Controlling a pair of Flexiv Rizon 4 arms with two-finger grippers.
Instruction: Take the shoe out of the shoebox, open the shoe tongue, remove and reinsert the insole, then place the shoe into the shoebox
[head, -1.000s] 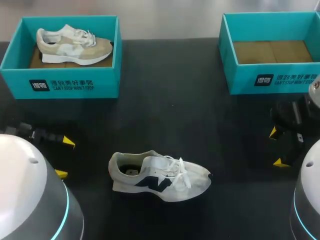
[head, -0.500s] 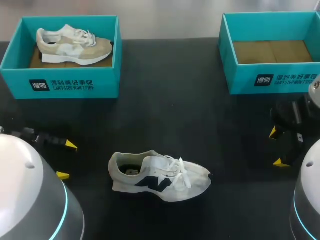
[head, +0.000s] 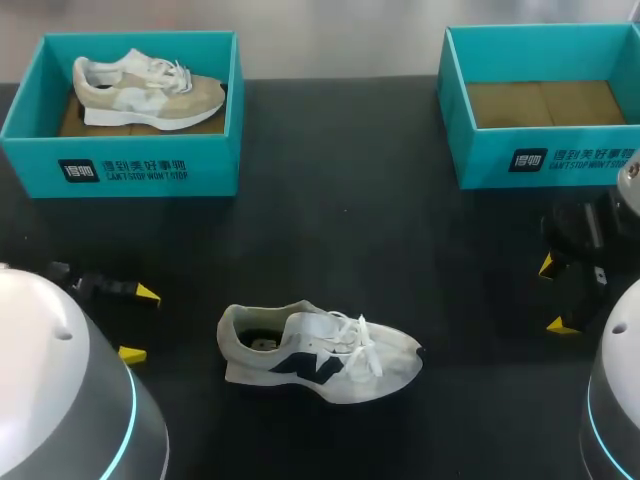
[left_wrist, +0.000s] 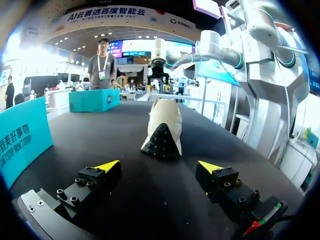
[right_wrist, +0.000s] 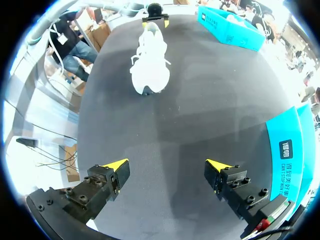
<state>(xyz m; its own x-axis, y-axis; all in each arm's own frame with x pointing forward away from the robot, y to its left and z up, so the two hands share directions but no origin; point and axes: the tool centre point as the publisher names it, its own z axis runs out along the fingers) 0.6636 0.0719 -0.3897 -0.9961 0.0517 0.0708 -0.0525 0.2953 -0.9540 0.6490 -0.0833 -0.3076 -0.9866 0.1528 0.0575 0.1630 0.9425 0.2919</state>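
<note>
A white shoe with a dark side mark (head: 318, 353) lies on its sole on the black table, toe to the right, tongue and laces up. Its heel (left_wrist: 161, 130) is straight ahead of my open left gripper (head: 140, 324) (left_wrist: 157, 166), a short way off. My open right gripper (head: 553, 294) (right_wrist: 169, 163) hovers at the right edge, with the shoe's toe (right_wrist: 148, 65) far ahead of it. The empty teal shoebox (head: 541, 147) stands at the back right, beside my right gripper (right_wrist: 290, 145).
A second teal shoebox (head: 130, 165) at the back left holds a beige and white shoe (head: 146, 89); its wall (left_wrist: 20, 142) stands beside my left gripper. Bare black tabletop lies between the boxes and around the white shoe.
My left gripper has crept to the right, toward the shoe's heel. The right arm and the shoe have not moved.
</note>
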